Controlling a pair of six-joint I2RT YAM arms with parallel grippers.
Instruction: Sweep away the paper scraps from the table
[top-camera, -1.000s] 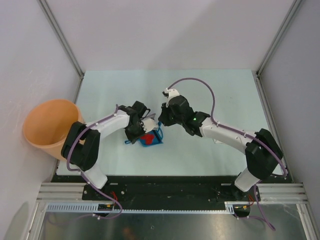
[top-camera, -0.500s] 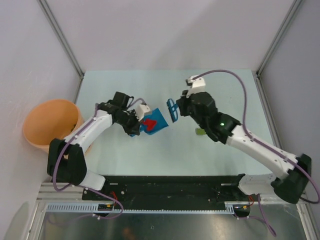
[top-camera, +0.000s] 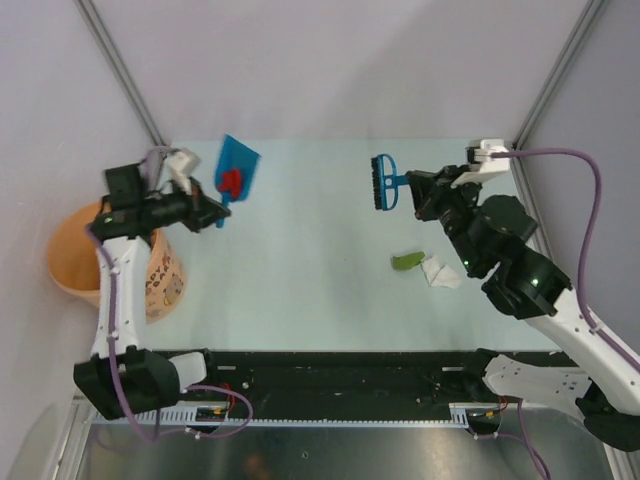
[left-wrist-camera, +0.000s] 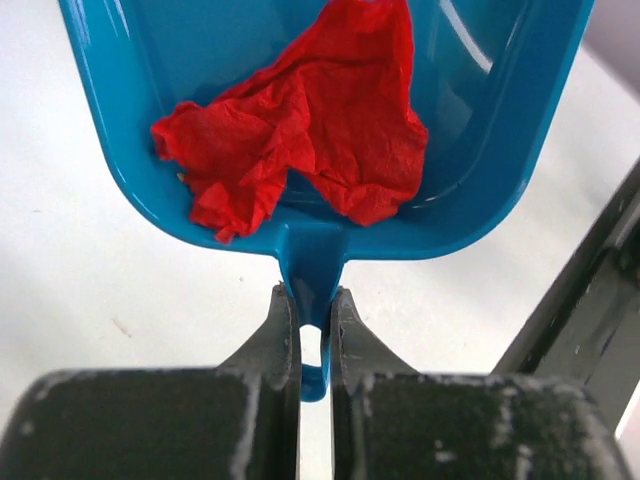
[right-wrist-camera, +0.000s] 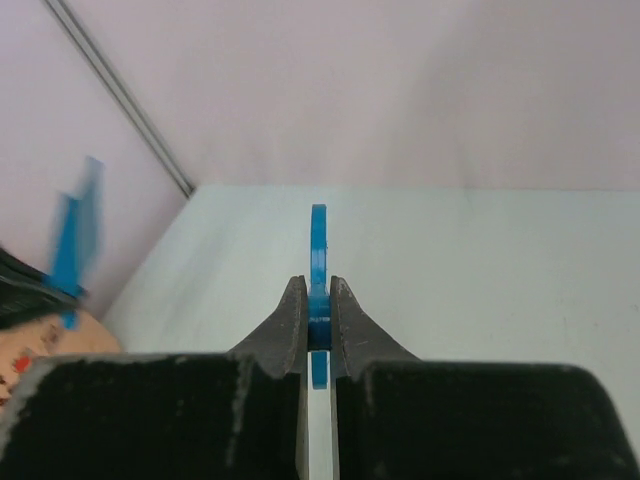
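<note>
My left gripper (top-camera: 214, 213) is shut on the handle of the blue dustpan (top-camera: 237, 168), held up near the table's far left corner. A red paper scrap (top-camera: 232, 181) lies in the pan; in the left wrist view the scrap (left-wrist-camera: 300, 120) fills the pan (left-wrist-camera: 500, 130) above my gripper (left-wrist-camera: 312, 305). My right gripper (top-camera: 408, 185) is shut on the handle of the small blue hand brush (top-camera: 382, 181), raised over the far right; the brush (right-wrist-camera: 318, 235) shows edge-on above my gripper (right-wrist-camera: 318, 295). An olive green scrap (top-camera: 404, 262) and a white scrap (top-camera: 439, 272) lie on the mint-green table (top-camera: 320, 300).
An orange bucket (top-camera: 75, 255) stands off the table's left edge, under my left arm. Grey walls and metal posts frame the table. A black rail strip (top-camera: 330, 370) runs along the near edge by the arm bases.
My left gripper has lifted the dustpan with the red scrap and swung it left toward the bucket. My right gripper has carried the brush up and to the right.
</note>
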